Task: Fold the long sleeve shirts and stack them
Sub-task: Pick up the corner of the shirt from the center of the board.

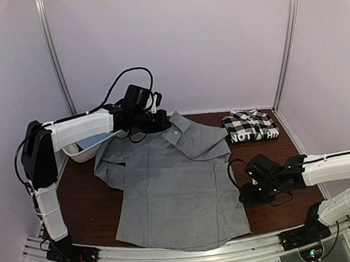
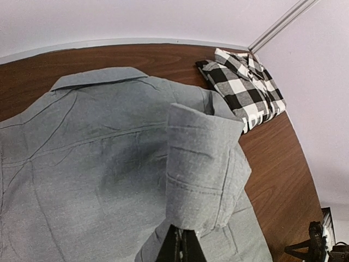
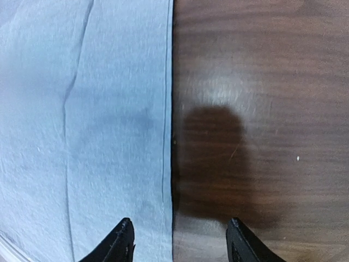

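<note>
The plain grey shirt lies spread on the table, collar at the far side. It fills much of the left wrist view. My left gripper is by the collar, shut on a grey sleeve cuff that it holds up over the shirt; its closed tips show at the cuff's lower edge. My right gripper is open and low at the shirt's right side edge. In the right wrist view its fingers straddle that edge, one over cloth, one over wood. The checked shirt lies folded at the back right.
A white tub with something light blue in it stands at the back left, under my left arm. Walls close in the back and both sides. The checked shirt also shows in the left wrist view. Bare wood lies right of the grey shirt.
</note>
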Action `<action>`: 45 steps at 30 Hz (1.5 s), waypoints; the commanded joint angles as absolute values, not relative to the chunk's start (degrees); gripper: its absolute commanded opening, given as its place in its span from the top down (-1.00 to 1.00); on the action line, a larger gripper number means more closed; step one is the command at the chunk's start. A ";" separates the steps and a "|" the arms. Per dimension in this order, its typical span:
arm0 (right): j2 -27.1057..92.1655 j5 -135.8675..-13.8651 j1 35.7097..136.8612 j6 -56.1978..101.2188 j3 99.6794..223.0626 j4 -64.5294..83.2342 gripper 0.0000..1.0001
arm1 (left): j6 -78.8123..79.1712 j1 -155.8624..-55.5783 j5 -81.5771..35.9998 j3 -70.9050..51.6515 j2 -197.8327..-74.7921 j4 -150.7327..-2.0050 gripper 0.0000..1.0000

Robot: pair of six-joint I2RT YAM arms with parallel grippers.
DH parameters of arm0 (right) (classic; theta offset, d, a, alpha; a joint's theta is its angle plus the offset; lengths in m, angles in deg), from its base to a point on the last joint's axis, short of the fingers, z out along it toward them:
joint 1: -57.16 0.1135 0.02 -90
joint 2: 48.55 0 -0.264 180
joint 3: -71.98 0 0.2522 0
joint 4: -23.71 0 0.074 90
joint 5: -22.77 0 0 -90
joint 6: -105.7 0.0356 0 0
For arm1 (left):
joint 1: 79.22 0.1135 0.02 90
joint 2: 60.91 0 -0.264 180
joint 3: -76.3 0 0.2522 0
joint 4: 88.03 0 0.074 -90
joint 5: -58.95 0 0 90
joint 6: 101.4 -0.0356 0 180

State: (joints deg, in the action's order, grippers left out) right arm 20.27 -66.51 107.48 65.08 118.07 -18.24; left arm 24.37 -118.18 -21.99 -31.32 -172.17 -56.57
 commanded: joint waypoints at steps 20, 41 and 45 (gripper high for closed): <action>20.49 -69.98 129.31 87.15 115.14 -25.30 0.34 | 22.70 -114.64 -21.35 -31.94 -166.16 -57.99 1.00; 25.77 -58.19 132.74 83.88 130.22 -33.62 0.92 | 18.43 -109.40 -26.73 -37.02 -165.17 -54.42 1.00; 28.96 -58.68 134.52 80.48 132.80 -31.86 0.93 | 17.88 -107.82 -28.67 -34.06 -162.55 -54.48 1.00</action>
